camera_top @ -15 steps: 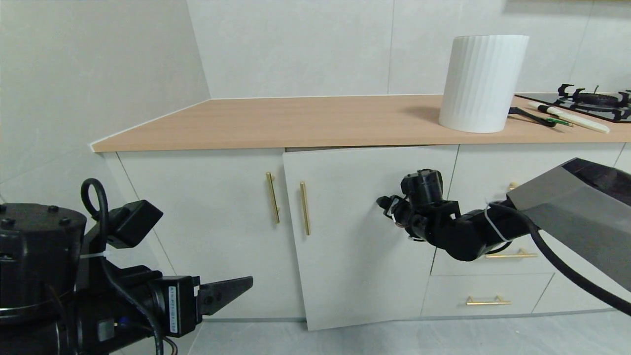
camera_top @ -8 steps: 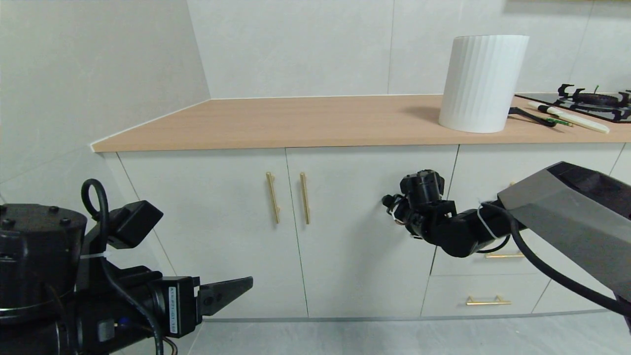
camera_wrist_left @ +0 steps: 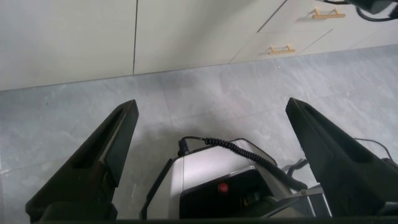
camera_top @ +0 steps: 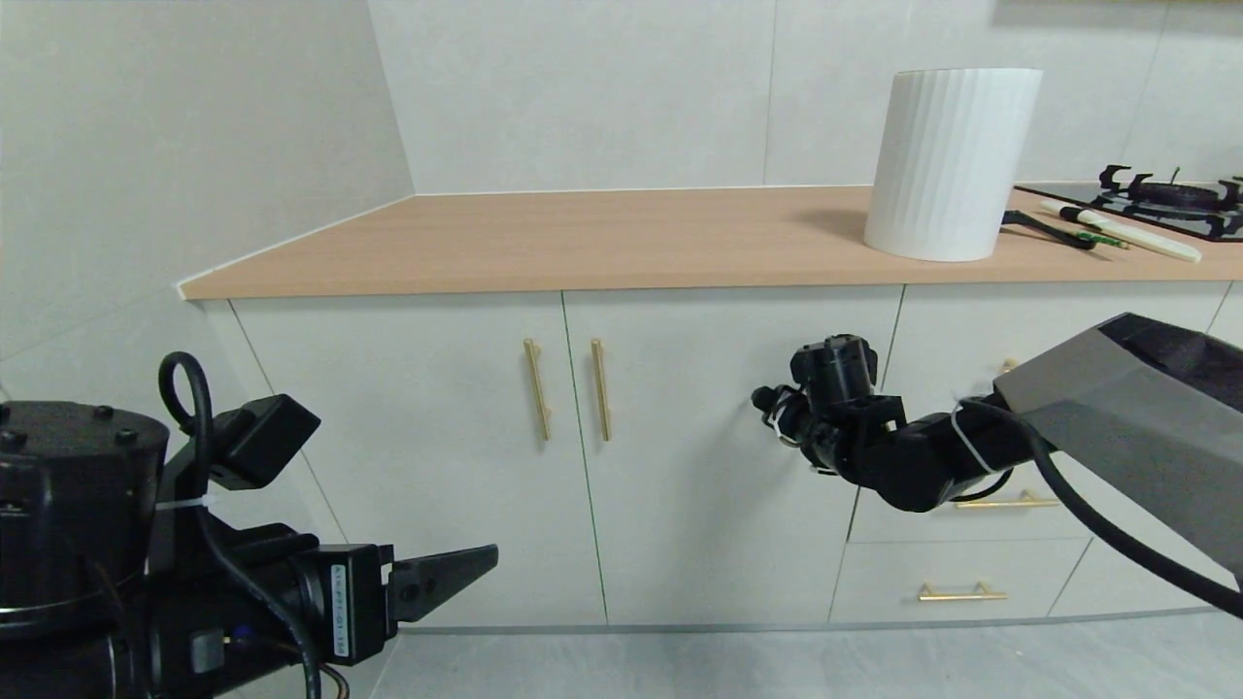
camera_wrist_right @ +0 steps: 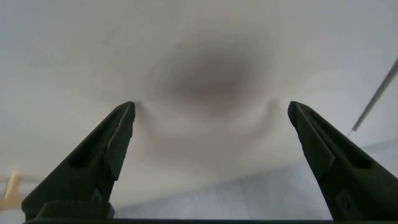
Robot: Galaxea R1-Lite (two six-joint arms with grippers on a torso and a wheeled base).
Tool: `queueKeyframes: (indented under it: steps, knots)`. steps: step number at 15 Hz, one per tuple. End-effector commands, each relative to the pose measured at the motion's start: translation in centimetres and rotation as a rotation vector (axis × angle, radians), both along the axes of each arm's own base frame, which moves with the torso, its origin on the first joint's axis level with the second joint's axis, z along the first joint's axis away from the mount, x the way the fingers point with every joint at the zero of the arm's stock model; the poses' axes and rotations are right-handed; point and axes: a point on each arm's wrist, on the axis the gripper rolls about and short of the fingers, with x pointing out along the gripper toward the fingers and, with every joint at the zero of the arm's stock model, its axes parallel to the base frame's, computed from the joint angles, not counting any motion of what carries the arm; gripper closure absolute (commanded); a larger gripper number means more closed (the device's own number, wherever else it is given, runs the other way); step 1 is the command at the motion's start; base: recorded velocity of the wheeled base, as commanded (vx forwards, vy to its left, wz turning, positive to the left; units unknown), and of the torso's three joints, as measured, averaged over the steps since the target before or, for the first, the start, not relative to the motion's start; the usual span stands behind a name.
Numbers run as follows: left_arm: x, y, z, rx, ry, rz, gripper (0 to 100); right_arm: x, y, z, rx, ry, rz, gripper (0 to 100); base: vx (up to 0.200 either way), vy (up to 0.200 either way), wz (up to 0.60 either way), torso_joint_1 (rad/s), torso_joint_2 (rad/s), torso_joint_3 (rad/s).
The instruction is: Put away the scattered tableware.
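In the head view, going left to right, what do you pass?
Left gripper → gold door handles → right gripper → white ribbed container → utensils on the counter.

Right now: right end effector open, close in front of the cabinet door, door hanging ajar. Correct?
One thing is off: the cabinet door is shut, not ajar. The head view shows it flush with the neighbouring door, its top edge level under the counter. The rest holds: the right end effector is open, close in front of that door.
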Motion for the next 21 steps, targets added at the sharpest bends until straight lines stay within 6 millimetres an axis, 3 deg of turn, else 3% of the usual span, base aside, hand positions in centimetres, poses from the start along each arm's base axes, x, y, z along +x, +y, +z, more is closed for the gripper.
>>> queueKeyframes:
  steps: [1,4,8,11,13,17,19,21]
  knots:
    - [-0.1,0.0,0.1,-0.004,-0.006,0.000,0,-5.5,0.0,4.6,0.046,-0.015,0.178,0,0.000,0.000,0.00,0.000,0.00,0.000]
    - [-0.1,0.1,0.2,-0.003,-0.009,0.001,0,-10.6,-2.2,7.5,0.043,-0.029,0.413,0,0.000,0.000,0.00,0.000,0.00,0.000]
    - [-0.5,0.3,0.6,-0.014,-0.032,0.001,0,-12.1,-3.2,8.7,0.006,-0.070,0.390,0,0.000,0.000,0.00,0.000,0.00,0.000]
    - [-2.7,1.7,2.0,-0.030,-0.143,-0.005,0,-17.3,-8.5,13.5,-0.166,-0.265,0.285,0,0.000,0.000,0.00,0.000,0.00,0.000]
    - [-5.4,3.6,2.8,-0.046,-0.251,0.036,0,-22.2,-11.9,15.5,-0.176,-0.377,0.246,0,0.000,0.000,0.00,0.000,0.00,0.000]
    - [-11.9,7.7,1.6,-0.019,-0.449,0.129,0,-33.1,-18.8,14.3,-0.414,-0.595,0.095,0,0.000,0.000,0.00,0.000,0.00,0.000]
    - [-15.7,9.2,0.7,0.058,-0.518,0.176,0,-38.3,-20.6,13.0,-0.423,-0.624,0.072,0,0.000,0.000,0.00,0.000,0.00,0.000]
    - [-18.3,9.7,-0.4,0.112,-0.591,0.248,0,-41.8,-21.6,11.4,-0.452,-0.579,0.014,0,0.000,0.000,0.00,0.000,0.00,0.000]
